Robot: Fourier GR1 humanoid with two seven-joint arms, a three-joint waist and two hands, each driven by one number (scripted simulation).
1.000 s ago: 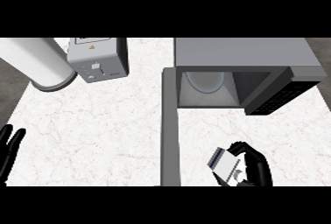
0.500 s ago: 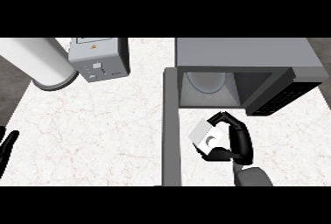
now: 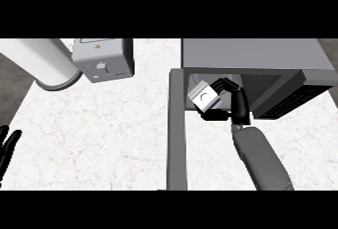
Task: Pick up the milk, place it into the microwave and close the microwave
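Observation:
The milk (image 3: 204, 97) is a small white carton with a blue side and a round cap, held tilted in my right hand (image 3: 232, 99), whose fingers curl round it. Carton and hand hang at the mouth of the open grey microwave (image 3: 254, 53), just in front of its pale cavity. The microwave's door (image 3: 176, 129) stands swung open, seen edge-on as a long grey bar running toward me on the carton's left. At the left edge of the view, my left hand (image 3: 8, 145) rests open with its fingers up, far from the milk.
A white cylinder (image 3: 40, 60) stands at the back left of the marble counter (image 3: 99, 134). Beside it stands a grey box (image 3: 100, 59) with a yellow warning sticker. The microwave's dark control panel (image 3: 290, 98) juts out at the right.
My right hand has carried the milk from near the front back and up to the microwave's opening. The left hand has stayed at the left edge.

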